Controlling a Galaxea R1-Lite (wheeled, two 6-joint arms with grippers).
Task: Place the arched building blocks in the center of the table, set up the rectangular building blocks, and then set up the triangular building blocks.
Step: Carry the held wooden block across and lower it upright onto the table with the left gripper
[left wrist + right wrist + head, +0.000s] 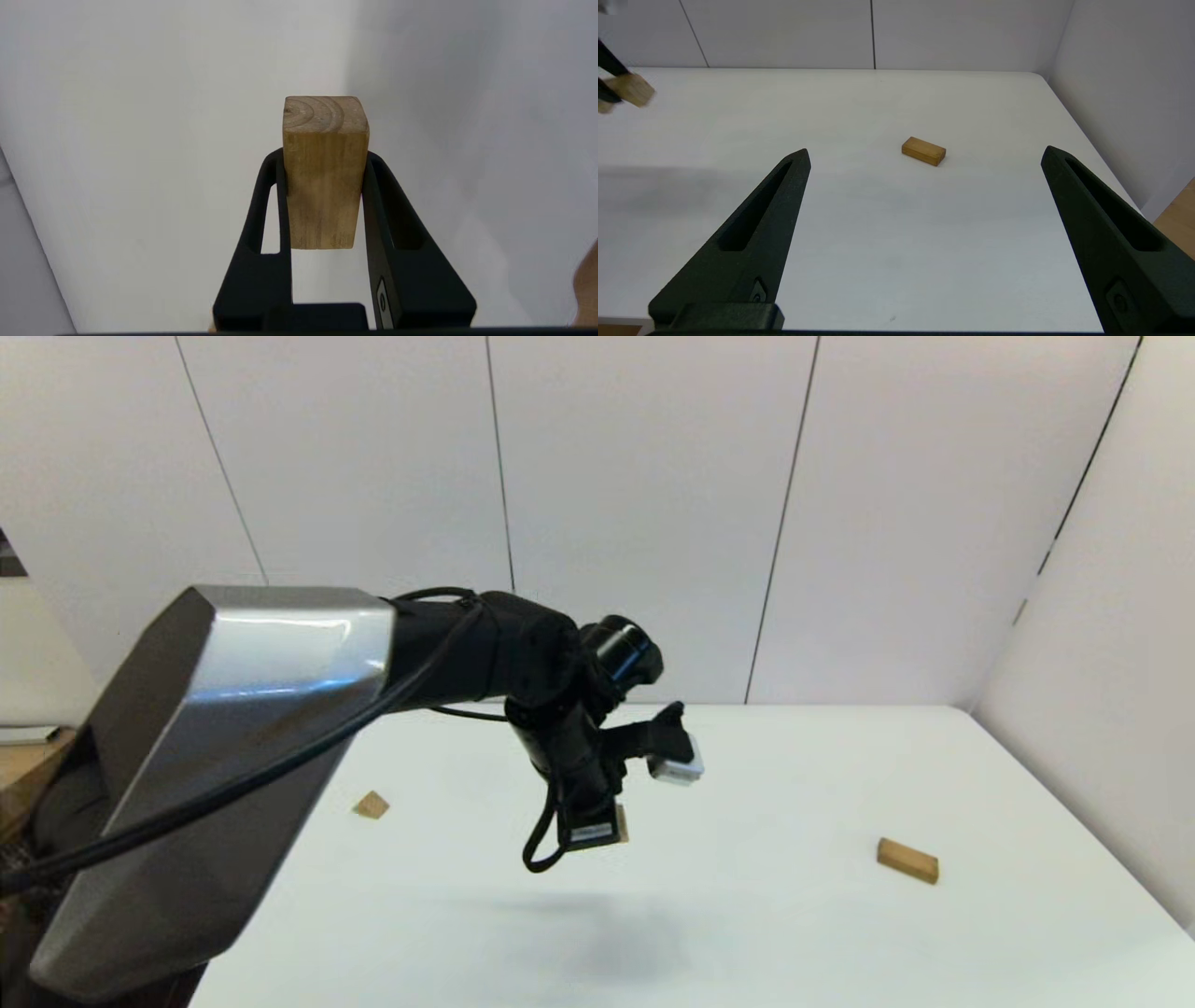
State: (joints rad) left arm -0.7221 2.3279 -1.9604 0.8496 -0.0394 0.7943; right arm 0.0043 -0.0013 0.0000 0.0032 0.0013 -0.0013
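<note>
Head view: the left arm reaches in from the left side and bends down over the middle of the white desk, its wrist hanging clear above the surface with a soft shadow below. The left gripper points downward, and only a sliver of a wooden block peeks out beside it; from here I cannot tell how the jaws stand. Two more blocks lie on the desk: one small triangular block to the left, and one rectangular block lying flat to the right, well apart from each other and from the arm. The right arm does not show in this view.

Left wrist view: the left gripper has its jaws clamped on the two side faces of one light-wood block, which stands out past the fingertips with its end grain showing. No notch is visible from this side, so its arched shape cannot be confirmed here. It hangs above the bare desk, not touching it.

Right wrist view: the right gripper hangs well above the desk, jaws spread wide apart and holding nothing. One rectangular block lies flat on the desk ahead, between the two fingers in the picture but well beyond them. At the far side, the block carried by the left gripper shows in the air above the desk.
</note>
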